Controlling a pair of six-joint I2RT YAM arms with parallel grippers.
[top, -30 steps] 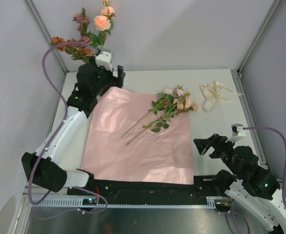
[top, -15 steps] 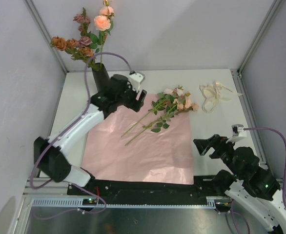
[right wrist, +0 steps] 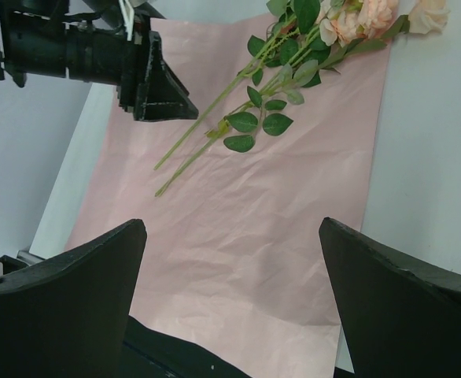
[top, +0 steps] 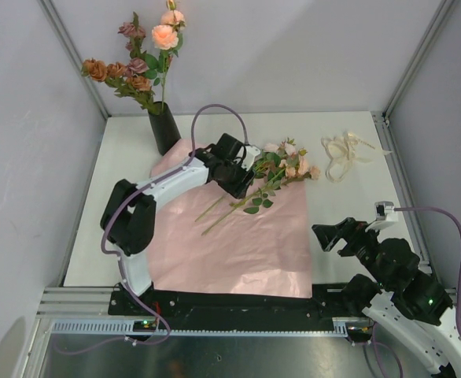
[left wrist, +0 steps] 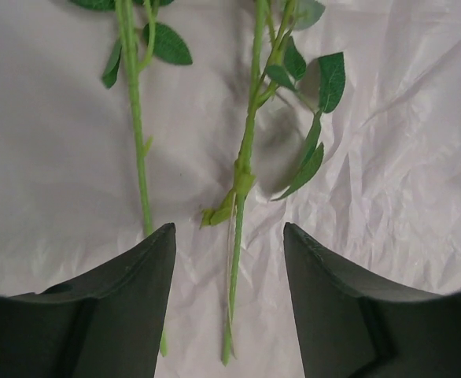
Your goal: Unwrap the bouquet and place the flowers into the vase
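I see the vase (top: 165,132) far left, behind the paper sheet (top: 230,244); loose flowers (top: 271,175) lie on the sheet's far right; the ribbon (top: 342,156) lies right of them on the table (top: 348,205).

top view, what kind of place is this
Probably a robot lab test cell, not a home or florist: bare grey walls, aluminium frame posts at the corners, and a left arm and right arm bolted to a rail at the near edge of the white table.
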